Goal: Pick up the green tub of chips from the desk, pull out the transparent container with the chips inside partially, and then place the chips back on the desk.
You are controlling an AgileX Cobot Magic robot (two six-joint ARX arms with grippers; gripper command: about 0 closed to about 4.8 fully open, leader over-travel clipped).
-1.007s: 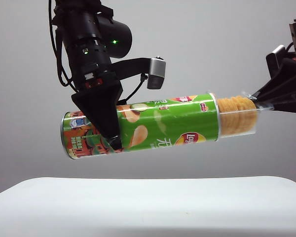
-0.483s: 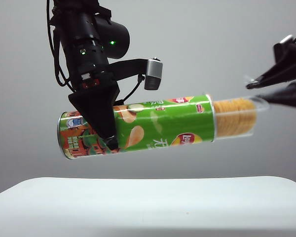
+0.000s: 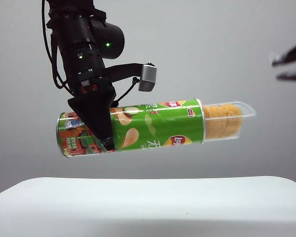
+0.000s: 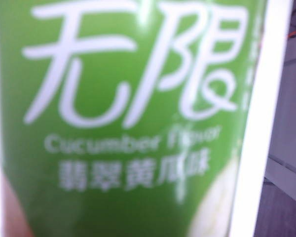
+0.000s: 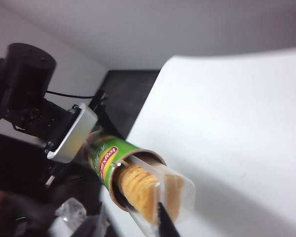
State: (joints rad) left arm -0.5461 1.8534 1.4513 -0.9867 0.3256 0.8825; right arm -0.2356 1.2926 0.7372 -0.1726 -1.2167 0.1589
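Observation:
The green tub of chips (image 3: 153,131) hangs nearly level above the desk (image 3: 148,202). My left gripper (image 3: 102,133) is shut on it near the orange-red end. The tub's green label (image 4: 128,123) fills the left wrist view, and that gripper's fingers do not show there. The transparent container (image 3: 229,118) sticks partway out of the tub's right end, with the chips (image 3: 219,123) stacked inside. My right gripper (image 3: 276,69) is open at the far right, above the container's end and apart from it. In the right wrist view a dark finger (image 5: 166,223) stands in front of the container (image 5: 175,190) and chips (image 5: 138,187).
The left arm's black body (image 3: 84,44) and silver wrist camera (image 3: 148,78) stand above the tub. The white desk (image 5: 227,123) stretches wide beneath. Dark floor and clutter (image 5: 69,212) lie beyond the desk's edge.
My right gripper has let go of the container's end, opened, and drawn back up and to the right. The left arm has carried the tub slightly left, and the tub now hangs more level.

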